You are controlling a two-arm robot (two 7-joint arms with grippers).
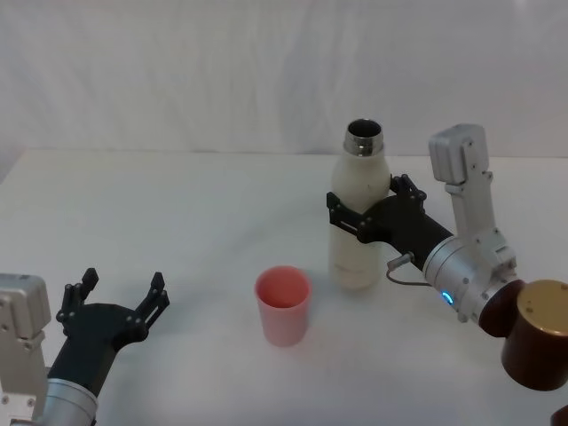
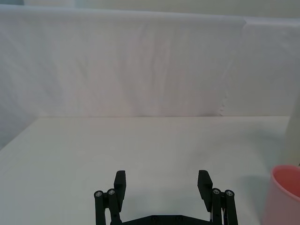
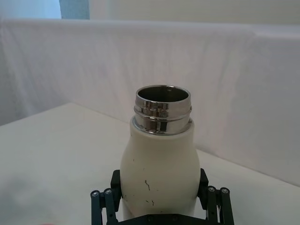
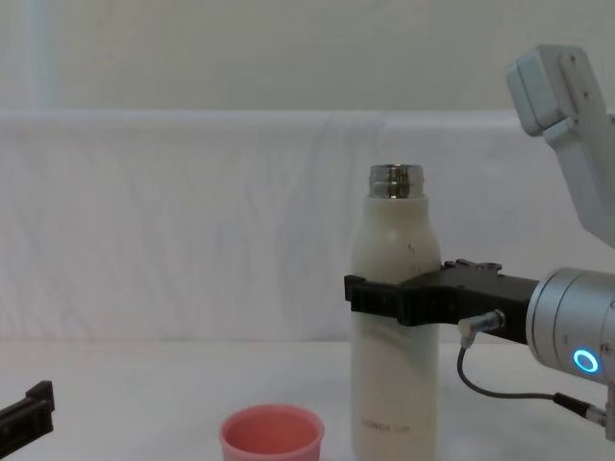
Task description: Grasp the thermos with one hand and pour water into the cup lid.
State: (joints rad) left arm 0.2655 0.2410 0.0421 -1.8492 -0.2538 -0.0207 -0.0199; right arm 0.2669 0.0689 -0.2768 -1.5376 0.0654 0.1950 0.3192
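The thermos (image 1: 358,217) stands upright on the bench (image 1: 177,204), its open steel neck pointing straight up. The right end effector (image 1: 362,211) has its two fingers clamped around the bottle's middle, one on each side, coming in roughly level from the robot's right. The cup lid (image 1: 283,304) sits on the bench just beside the thermos, to the robot's left of it and nearer the robot, mouth up. So the pour has to go that way: the thermos's long axis must tip leftward and toward the robot until the neck hangs over the cup. The left end effector (image 1: 115,306) rests low at the robot's left, fingers spread and holding nothing, well apart from the cup.
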